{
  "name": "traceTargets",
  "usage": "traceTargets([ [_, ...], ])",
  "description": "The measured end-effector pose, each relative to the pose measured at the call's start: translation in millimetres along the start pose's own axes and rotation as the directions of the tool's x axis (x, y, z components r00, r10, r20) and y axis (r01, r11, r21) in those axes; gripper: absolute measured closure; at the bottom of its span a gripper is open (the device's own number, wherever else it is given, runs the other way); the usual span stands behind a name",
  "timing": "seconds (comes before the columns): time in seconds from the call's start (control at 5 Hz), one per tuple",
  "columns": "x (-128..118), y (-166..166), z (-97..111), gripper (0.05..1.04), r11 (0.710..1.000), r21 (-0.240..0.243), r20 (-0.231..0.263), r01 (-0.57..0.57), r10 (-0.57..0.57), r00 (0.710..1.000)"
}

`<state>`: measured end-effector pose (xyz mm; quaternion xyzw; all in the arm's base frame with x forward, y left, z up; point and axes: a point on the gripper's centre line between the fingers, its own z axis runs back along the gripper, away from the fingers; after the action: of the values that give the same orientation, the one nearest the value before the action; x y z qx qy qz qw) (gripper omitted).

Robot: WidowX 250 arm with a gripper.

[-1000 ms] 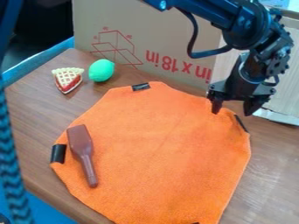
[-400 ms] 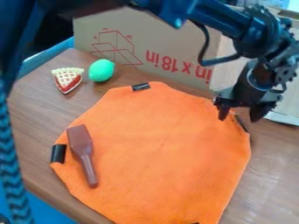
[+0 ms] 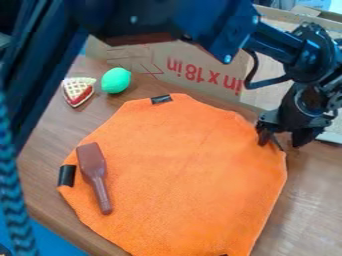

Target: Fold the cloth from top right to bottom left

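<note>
The gripper hangs at the right, over the upper right corner of the orange cloth, its two fingers apart. Its left finger is over the cloth's edge beside the dark corner tab, which it partly covers; whether it touches the cloth I cannot tell. The orange cloth lies spread flat on the table, with black tabs at its corners. Nothing shows between the fingers except a bit of the cloth's edge and the tab.
A brown spatula lies on the cloth's left part. Behind the cloth are a green egg-shaped toy and a toy pie slice. A cardboard box stands along the back of the wooden table.
The gripper has moved right and down, along the cloth's upper right edge to its corner tab. The upper arm has swung further into view from the upper left. The cloth lies as before.
</note>
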<state>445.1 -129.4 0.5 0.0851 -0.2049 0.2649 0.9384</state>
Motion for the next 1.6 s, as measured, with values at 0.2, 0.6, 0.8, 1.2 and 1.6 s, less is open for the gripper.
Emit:
traceTargets([
  [0.2,1.5,-0.2,-2.6,0.424,1.000,0.007,0.012,-0.015,0.015,1.000],
  [0.6,-6.2,16.2,-4.6,0.929,1.000,-0.002,-0.031,-0.012,0.012,0.999],
  [0.8,-6.1,28.0,4.6,1.016,1.000,-0.024,-0.085,-0.010,0.008,0.996],
  [1.2,29.4,59.1,46.8,1.029,0.983,-0.162,-0.135,-0.091,0.069,0.988],
  [1.6,18.9,159.1,32.8,1.029,0.979,-0.202,-0.116,-0.005,-0.018,0.993],
])
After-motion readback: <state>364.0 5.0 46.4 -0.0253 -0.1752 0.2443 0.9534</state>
